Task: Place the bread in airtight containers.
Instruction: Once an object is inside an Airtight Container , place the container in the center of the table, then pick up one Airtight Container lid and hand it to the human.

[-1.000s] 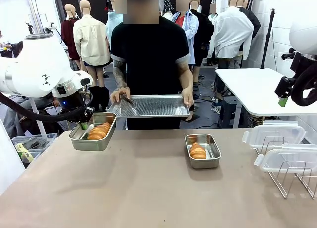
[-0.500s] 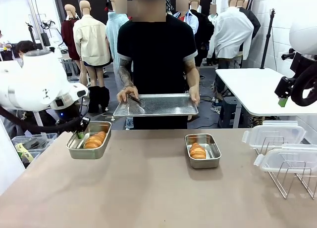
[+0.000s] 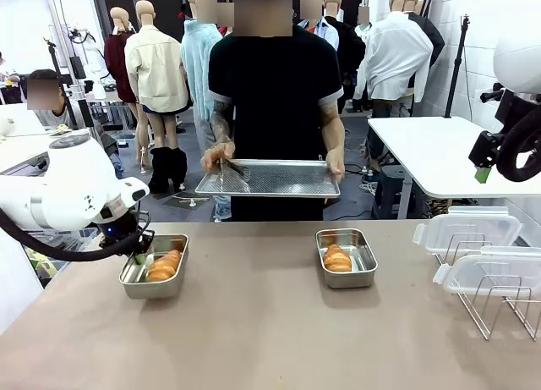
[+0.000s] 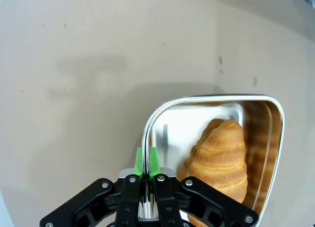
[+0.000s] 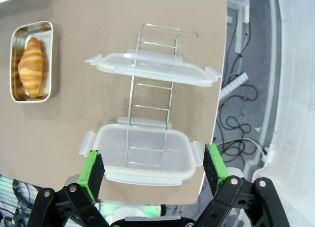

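Bread is found in two places. One golden-brown roll (image 3: pixel 163 266) lies inside the left steel container (image 3: pixel 153 289), which is positioned near the far left corner of the table (image 3: pixel 254 339). In the left wrist view the roll is seen filling most of the container's length, with its side close to one long wall. The rim of this container is pinched on a straight side between the green pads of the left gripper (image 4: pixel 146 160), whose fingers are closed onto the wall, one inside and one outside. Whether the container's base touches the table cannot be determined.

A second roll (image 3: pixel 336 257) lies inside the second steel container (image 3: pixel 348 280), which is set flat on the table near the far edge, right of the middle. No lid is fitted to either container.

Two clear plastic lids (image 5: pixel 152 68) are held on a wire rack (image 5: pixel 157 35) at the right edge of the table, well apart from both containers.

The right gripper (image 5: pixel 152 168) is held high over the rack and lids. Its fingers are spread wide and nothing is held between them.

At the far side, a perforated steel tray (image 3: pixel 269 178) is held level above the table's far edge by both of the person's hands (image 3: pixel 336 163).
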